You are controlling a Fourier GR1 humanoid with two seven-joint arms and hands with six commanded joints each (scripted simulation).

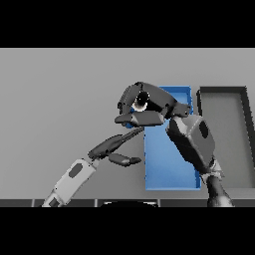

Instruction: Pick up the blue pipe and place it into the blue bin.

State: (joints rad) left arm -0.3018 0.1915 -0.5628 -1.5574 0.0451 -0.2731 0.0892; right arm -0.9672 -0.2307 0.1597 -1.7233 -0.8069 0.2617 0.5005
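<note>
Right hand (144, 104) fingers curled around the small blue pipe (130, 125), only a sliver visible beneath them, held at the left far edge of the rectangular blue bin (169, 169). Left hand (117, 149) fingers straight, empty, just left. Dark grey tray (224, 124) right, on grey worktop (60, 99).

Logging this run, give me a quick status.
Right hand shut on blue pipe, at blue bin's left edge. Left hand open, beside bin. Nothing blocking.

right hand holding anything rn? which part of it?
Seemingly the blue pipe: a blue sliver shows under the right hand, whose fingers curl over it beside the blue bin. Which part is gripped can't be told. Left hand is open, empty.
</note>
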